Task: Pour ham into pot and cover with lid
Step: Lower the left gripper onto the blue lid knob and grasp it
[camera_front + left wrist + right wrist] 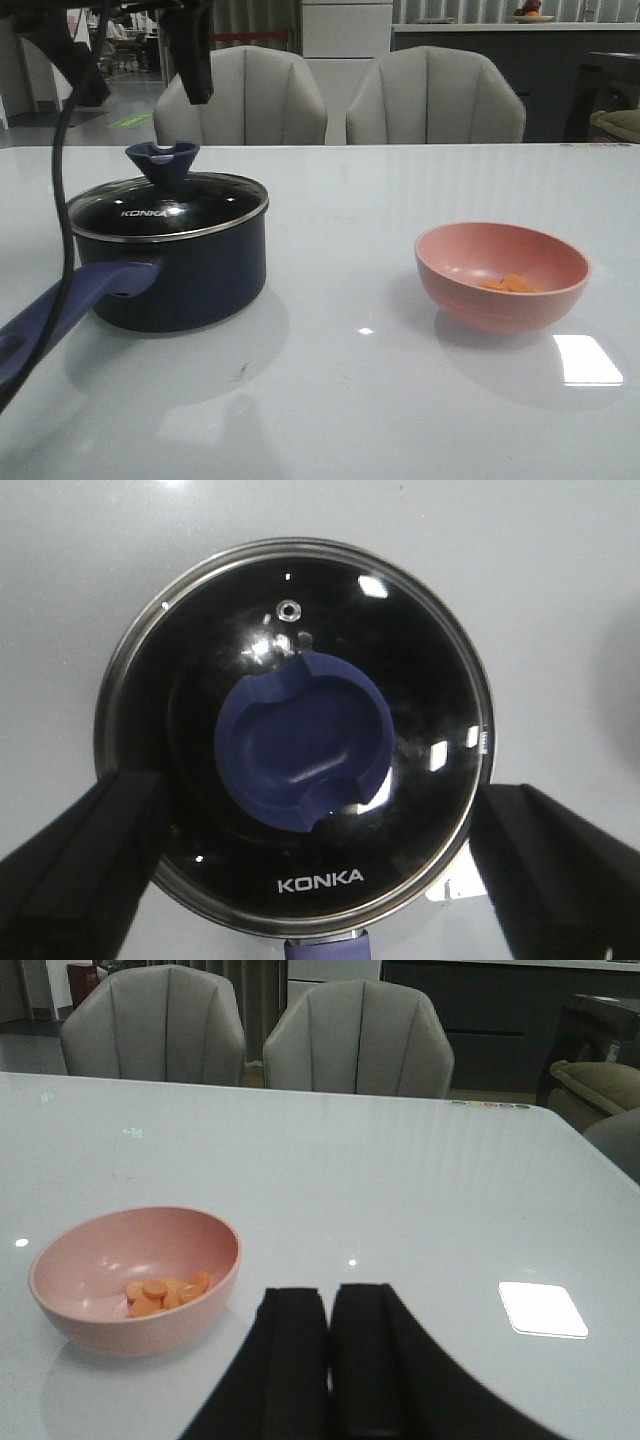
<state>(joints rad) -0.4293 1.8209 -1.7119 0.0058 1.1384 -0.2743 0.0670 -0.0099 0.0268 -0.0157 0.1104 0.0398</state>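
The pot point(170, 270) stands toward the left edge of the tabletop point(340, 390), its long handle reaching out to the near left corner, and the lid point(168, 205) sits squarely on its rim, so it must come off before anything goes in. The left claw point(320, 865) hangs directly above the blue knob point(305, 742), fingers spread wide to either side and gripping nothing, probably lined up to lift the lid. The ham point(165, 1293) lies in the pink bowl point(502, 275) toward the right edge, well apart from the pot. The right claw point(328, 1360) hovers well above the tabletop, fingers pressed together; it seems empty, though the tips are out of view.
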